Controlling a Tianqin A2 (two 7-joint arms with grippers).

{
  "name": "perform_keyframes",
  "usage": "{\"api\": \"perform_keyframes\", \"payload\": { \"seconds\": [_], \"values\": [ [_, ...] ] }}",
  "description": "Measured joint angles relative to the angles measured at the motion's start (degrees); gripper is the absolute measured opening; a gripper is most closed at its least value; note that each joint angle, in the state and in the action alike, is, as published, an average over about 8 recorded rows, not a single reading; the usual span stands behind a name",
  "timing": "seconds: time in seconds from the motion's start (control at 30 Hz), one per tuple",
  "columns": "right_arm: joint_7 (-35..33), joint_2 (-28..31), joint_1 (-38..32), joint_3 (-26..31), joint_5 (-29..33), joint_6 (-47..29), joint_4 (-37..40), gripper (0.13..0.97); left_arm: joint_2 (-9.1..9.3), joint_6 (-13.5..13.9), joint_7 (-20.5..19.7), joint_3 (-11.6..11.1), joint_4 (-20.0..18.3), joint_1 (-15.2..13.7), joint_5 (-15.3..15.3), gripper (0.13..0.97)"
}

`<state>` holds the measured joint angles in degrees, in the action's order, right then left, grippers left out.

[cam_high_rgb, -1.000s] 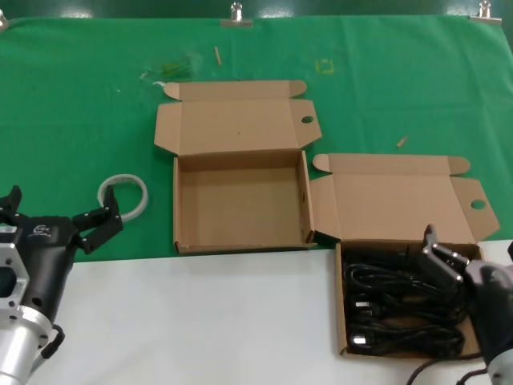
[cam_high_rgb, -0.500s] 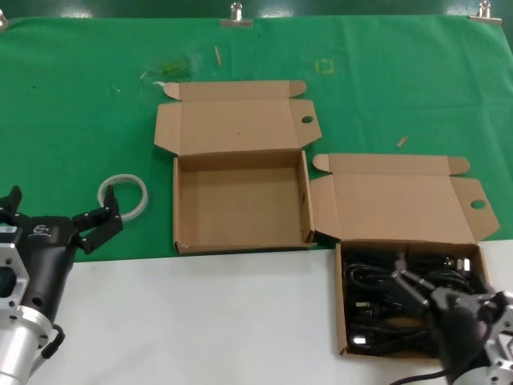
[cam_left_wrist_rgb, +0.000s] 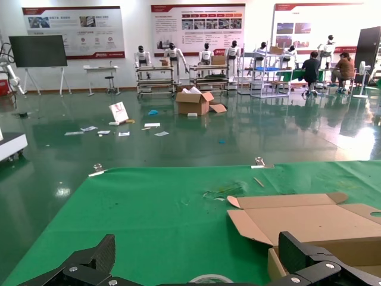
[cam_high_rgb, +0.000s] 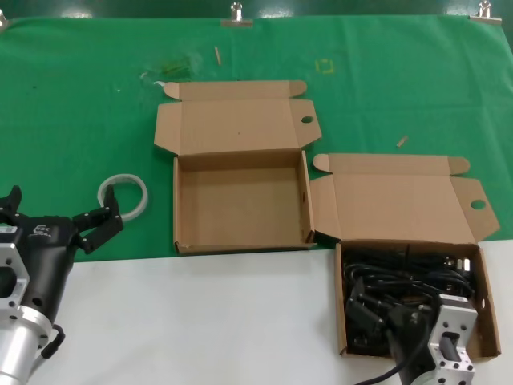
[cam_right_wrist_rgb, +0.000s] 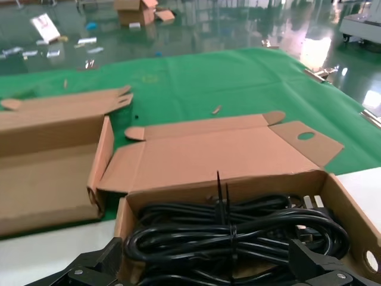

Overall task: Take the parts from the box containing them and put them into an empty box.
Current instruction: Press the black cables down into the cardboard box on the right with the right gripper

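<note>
Since a second ago my right end effector (cam_high_rgb: 383, 314) has swung from the full box's (cam_high_rgb: 342, 301) right side to its near edge, fingers spread above the coiled cables (cam_right_wrist_rgb: 238, 229), so I judge this the first reach, with nothing yet gripped. Next I need to sink between the box walls onto a bundle, lift clear of the rim and the raised lid, then cross left to the empty box (cam_high_rgb: 240, 200). Left end effector (cam_high_rgb: 56, 220) waits open over the desk's (cam_high_rgb: 200, 321) left edge.

Coiled black power cables (cam_high_rgb: 401, 281) lie in the right brown cardboard box (cam_high_rgb: 341, 313); the empty brown cardboard box (cam_high_rgb: 240, 200) sits left, farther back.
</note>
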<state>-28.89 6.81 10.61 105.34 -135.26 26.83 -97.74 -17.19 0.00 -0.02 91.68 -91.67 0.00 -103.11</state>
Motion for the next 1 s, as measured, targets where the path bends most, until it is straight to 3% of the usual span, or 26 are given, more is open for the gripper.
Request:
{"api": "perform_keyframes", "payload": {
  "seconds": [0.2, 0.43, 1.0],
  "values": [
    [-4.9, 0.0, -0.5, 0.6, -2.3, 2.7, -0.5, 0.966, 0.0, 0.0, 0.0, 0.0, 0.0, 0.0, 0.0, 0.965],
    [-5.1, 0.0, -0.1, -1.4, -2.3, 1.7, -0.2, 0.966, 0.0, 0.0, 0.0, 0.0, 0.0, 0.0, 0.0, 0.965],
    [13.4, -0.1, 0.4, -14.3, 5.0, -17.8, 4.9, 0.966, 0.0, 0.0, 0.0, 0.0, 0.0, 0.0, 0.0, 0.965]
  ]
}}
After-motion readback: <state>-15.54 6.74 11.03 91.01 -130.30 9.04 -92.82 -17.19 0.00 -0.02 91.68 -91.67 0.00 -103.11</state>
